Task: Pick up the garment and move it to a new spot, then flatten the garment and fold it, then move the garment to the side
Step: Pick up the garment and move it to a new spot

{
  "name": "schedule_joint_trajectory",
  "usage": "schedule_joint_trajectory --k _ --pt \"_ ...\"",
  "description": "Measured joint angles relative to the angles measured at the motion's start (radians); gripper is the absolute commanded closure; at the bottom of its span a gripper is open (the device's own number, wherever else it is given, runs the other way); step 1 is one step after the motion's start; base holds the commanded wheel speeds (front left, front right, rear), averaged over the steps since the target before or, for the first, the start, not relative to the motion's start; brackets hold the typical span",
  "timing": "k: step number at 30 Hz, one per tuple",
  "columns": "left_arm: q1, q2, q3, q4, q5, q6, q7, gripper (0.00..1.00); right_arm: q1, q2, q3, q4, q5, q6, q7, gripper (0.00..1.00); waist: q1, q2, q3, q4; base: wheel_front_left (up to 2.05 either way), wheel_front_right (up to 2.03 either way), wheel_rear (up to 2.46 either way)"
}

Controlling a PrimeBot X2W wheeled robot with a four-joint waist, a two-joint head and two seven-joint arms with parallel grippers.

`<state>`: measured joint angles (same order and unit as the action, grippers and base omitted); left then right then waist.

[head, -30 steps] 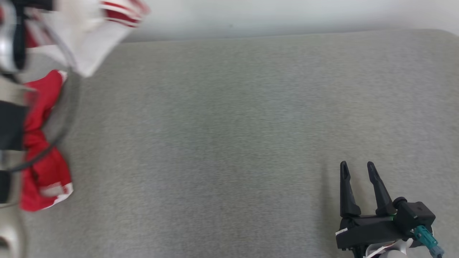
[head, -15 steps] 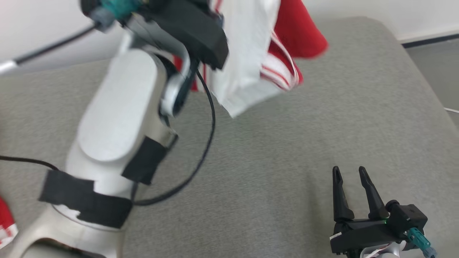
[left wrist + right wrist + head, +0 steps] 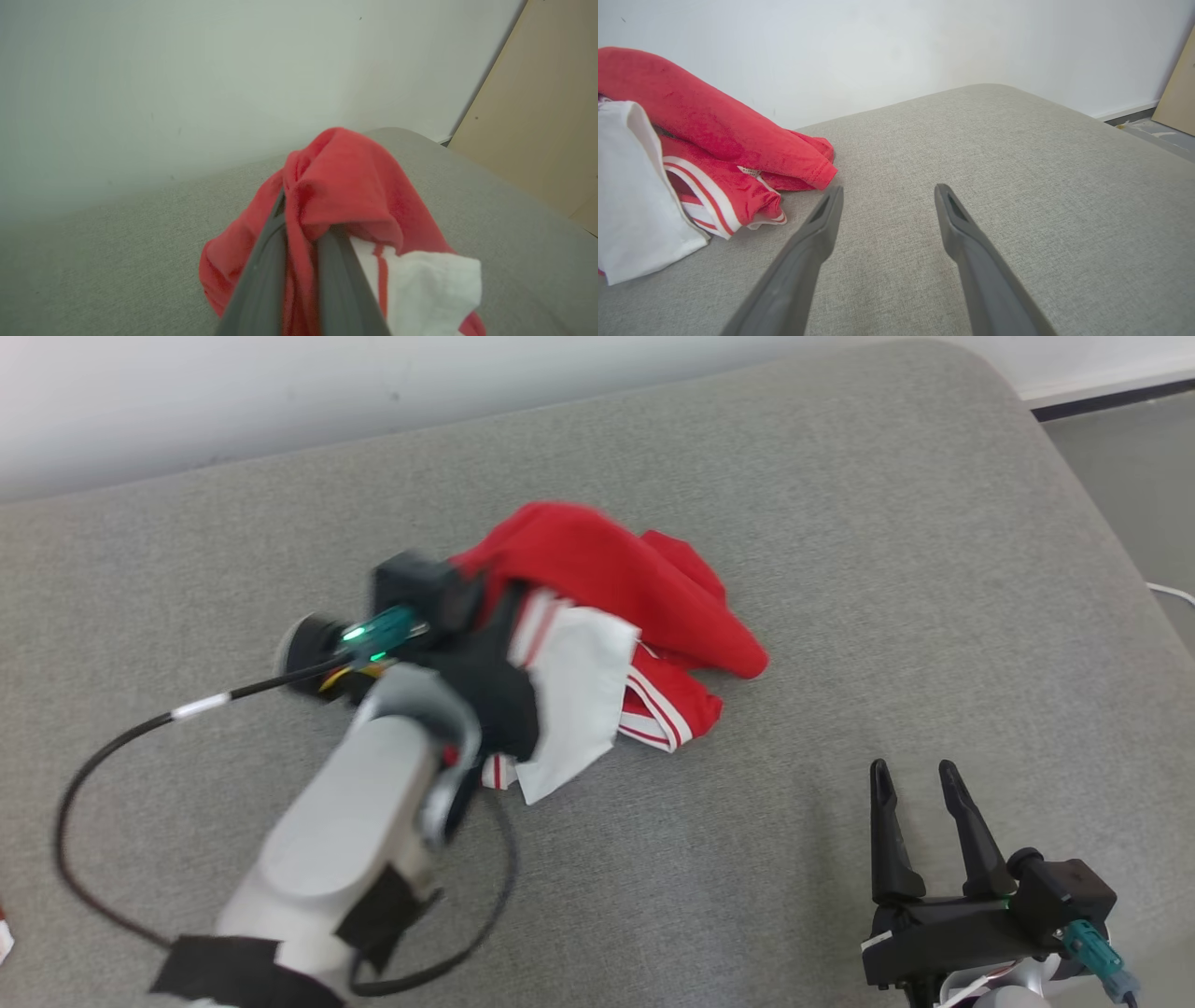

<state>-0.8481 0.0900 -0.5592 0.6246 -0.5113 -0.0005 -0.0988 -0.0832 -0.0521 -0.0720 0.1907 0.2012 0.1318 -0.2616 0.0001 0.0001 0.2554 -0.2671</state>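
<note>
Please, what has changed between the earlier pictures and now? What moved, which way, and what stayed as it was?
The left end effector has brought the red and white garment down. Half a second ago it hung in the air; now it rests bunched on the grey cushion, still clamped by that end effector. The head camera also turned. The right end effector stayed open and idle.
</note>
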Motion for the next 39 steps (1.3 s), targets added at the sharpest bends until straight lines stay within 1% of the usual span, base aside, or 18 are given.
schedule_joint_trajectory --k 3,5,7,13,18,23,29,33,36,39 --pt "0.022 0.038 0.02 0.082 -0.023 -0.008 -0.015 1.0 -0.002 0.0 0.004 0.007 -0.005 0.0 0.0 0.0 0.0 0.0 0.005 0.013 0.0 0.0 0.0" --pt "0.035 0.055 0.01 0.142 -0.016 -0.011 -0.012 1.0 -0.002 0.0 0.01 0.012 -0.01 0.0 0.0 0.0 0.0 0.0 0.006 0.02 0.0 0.0 0.0" --pt "0.044 0.055 0.002 0.19 -0.017 -0.023 -0.02 0.0 -0.004 0.0 0.013 0.016 -0.01 0.0 0.0 0.0 0.0 0.0 0.003 0.025 0.0 0.0 0.0" --pt "0.05 0.007 -0.023 0.234 -0.023 -0.062 -0.088 0.0 0.0 0.0 0.006 0.016 -0.027 0.0 0.0 0.0 0.0 0.0 -0.02 0.045 0.0 0.0 0.0" --pt "0.056 -0.022 -0.047 0.2 -0.035 -0.079 -0.123 0.0 0.018 0.0 -0.006 0.018 -0.034 0.0 0.0 0.0 0.0 -0.0001 -0.051 0.07 0.0 0.0 0.0" --pt "0.145 -0.035 -0.091 0.132 -0.043 -0.069 -0.14 0.0 0.04 0.0 -0.016 0.02 -0.038 0.0 0.0 0.0 -0.0001 -0.0001 -0.084 0.102 0.0 0.0 0.0" --pt "0.214 -0.037 -0.106 0.025 -0.046 -0.03 -0.151 0.0 0.071 0.0 -0.044 0.019 -0.059 0.0 0.0 0.0 -0.0001 -0.0001 -0.122 0.152 0.0 0.0 0.0" --pt "0.252 -0.005 -0.085 -0.068 -0.037 -0.004 -0.159 0.0 0.089 0.0 -0.06 0.014 -0.068 0.0 0.0 0.0 -0.0001 -0.0001 -0.148 0.193 0.0 0.0 0.0" --pt "0.287 0.042 -0.063 -0.129 -0.011 0.018 -0.161 0.0 0.099 0.0 -0.06 0.011 -0.071 0.0 0.0 0.0 -0.0001 -0.0001 -0.167 0.226 0.0 0.0 0.0" --pt "0.341 0.085 -0.017 -0.216 0.025 0.04 -0.161 0.0 0.108 0.001 -0.057 0.012 -0.072 0.0 0.0 0.0 -0.0001 -0.0001 -0.19 0.254 0.0 0.0 0.0"
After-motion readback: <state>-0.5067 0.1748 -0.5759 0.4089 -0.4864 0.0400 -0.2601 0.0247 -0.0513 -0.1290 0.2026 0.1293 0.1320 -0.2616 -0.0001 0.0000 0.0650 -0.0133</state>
